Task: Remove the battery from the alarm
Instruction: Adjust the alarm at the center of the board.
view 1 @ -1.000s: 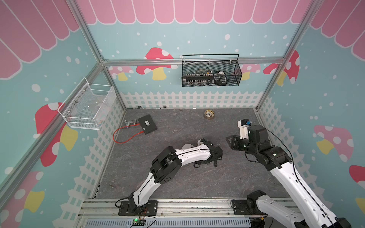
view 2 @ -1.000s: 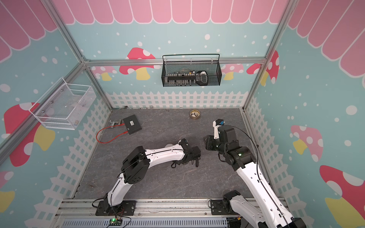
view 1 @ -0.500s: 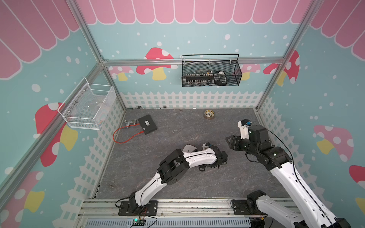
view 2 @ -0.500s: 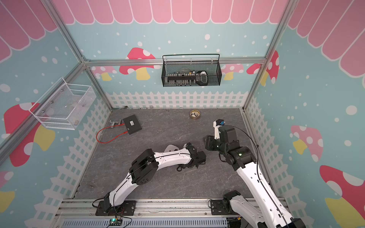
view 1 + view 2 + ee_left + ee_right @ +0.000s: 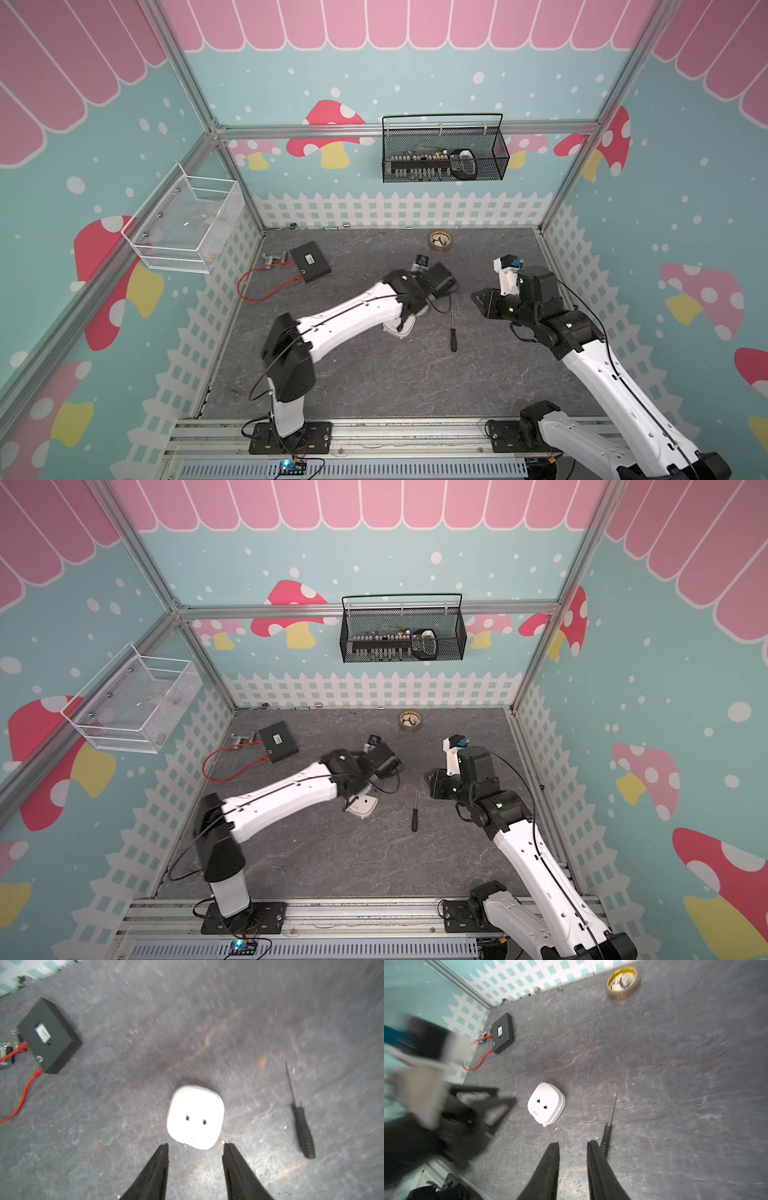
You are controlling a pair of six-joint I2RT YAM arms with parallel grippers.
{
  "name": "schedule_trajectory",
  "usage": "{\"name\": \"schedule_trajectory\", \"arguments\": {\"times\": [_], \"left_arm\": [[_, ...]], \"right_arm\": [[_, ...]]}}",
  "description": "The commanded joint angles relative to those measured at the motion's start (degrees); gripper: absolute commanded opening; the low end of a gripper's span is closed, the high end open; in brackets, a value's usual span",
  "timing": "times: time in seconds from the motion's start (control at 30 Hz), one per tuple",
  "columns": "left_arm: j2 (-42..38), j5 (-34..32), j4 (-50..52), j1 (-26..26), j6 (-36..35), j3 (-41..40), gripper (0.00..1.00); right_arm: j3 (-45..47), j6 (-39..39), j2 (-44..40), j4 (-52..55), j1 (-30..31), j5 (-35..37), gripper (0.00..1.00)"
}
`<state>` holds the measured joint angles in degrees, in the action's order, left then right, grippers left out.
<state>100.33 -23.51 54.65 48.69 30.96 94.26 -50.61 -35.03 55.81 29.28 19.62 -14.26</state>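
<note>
White alarm [image 5: 195, 1116] lies face down on grey bench [image 5: 207, 1022], back up for battery access; battery not visible. Screwdriver [image 5: 302, 1126] just beside alarm. Left claw [image 5: 195, 1148] hovers near alarm, empty, narrow gap. Right claw [image 5: 573, 1146] above screwdriver handle, empty, gap showing between tips.

Both top views: bright, even, diffuse light, apparently from overhead; shadows on the floor [image 5: 374, 382] soft and short. Sharp focus, straight frame rails bow slightly toward the edges. Left wrist view: streaky motion blur across the whole floor, the alarm [image 5: 195, 1116] blown out to flat white, faint shadow at its far side, black box [image 5: 48, 1035] soft-edged. Right wrist view: floor texture moderately sharp, the left arm [image 5: 425, 1088] heavily smeared by motion, the screwdriver [image 5: 609, 1122] fairly crisp, fence lines curve from wide-angle distortion.
</note>
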Motion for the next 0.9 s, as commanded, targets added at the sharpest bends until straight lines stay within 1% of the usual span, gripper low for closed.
{"name": "schedule_trajectory", "arguments": {"times": [0.0,0.03,0.07,0.1,0.17,0.23,0.27,0.33,0.43,0.53,0.63,0.77,0.87], "left_arm": [[-3.4,14.3,-14.1,-13.2,-6.9,-11.3,0.09],[-3.8,18.1,-16.9,-15.8,-7.7,-13.4,0.02],[-3.7,21.6,-20.0,-18.5,-8.1,-15.6,0.0],[-2.7,24.8,-22.2,-20.6,-8.3,-17.1,0.0],[0.2,29.2,-25.4,-23.9,-8.5,-18.8,0.0],[3.4,32.5,-28.4,-24.5,-8.4,-20.0,0.0],[4.9,34.0,-30.2,-26.1,-7.9,-20.5,0.0],[7.8,36.5,-32.5,-26.3,-7.2,-20.9,0.0],[11.4,38.6,-35.0,-26.6,-6.4,-21.5,0.0],[12.7,40.9,-37.1,-26.6,-5.5,-22.6,0.0],[11.9,42.3,-38.9,-26.2,-4.6,-25.0,0.0],[9.6,43.4,-40.2,-25.0,-3.8,-29.0,0.0],[7.2,43.6,-41.7,-22.3,-2.8,-33.2,0.0]], "right_arm": [[8.7,-6.5,5.1,-11.0,3.3,-8.6,0.0],[9.9,-7.6,6.9,-13.2,5.3,-8.7,0.0],[10.7,-8.9,9.4,-15.7,7.5,-8.7,0.0],[10.9,-10.1,12.3,-18.3,9.8,-8.5,0.0],[9.9,-11.3,18.6,-21.9,12.9,-8.7,0.0],[8.2,-11.6,24.2,-24.0,14.8,-8.3,0.0],[7.4,-11.8,26.9,-25.0,15.2,-8.4,0.0],[5.7,-12.1,31.1,-26.7,15.3,-8.0,0.0],[1.8,-11.3,36.8,-26.3,15.3,-6.9,0.0],[-1.0,-10.9,40.8,-26.2,15.4,-6.9,0.0],[-3.8,-10.2,44.2,-25.6,15.5,-7.0,0.0],[-6.1,-9.4,46.3,-25.0,15.6,-6.4,0.0],[-7.6,-8.7,47.4,-24.3,15.6,-6.0,0.0]]}}
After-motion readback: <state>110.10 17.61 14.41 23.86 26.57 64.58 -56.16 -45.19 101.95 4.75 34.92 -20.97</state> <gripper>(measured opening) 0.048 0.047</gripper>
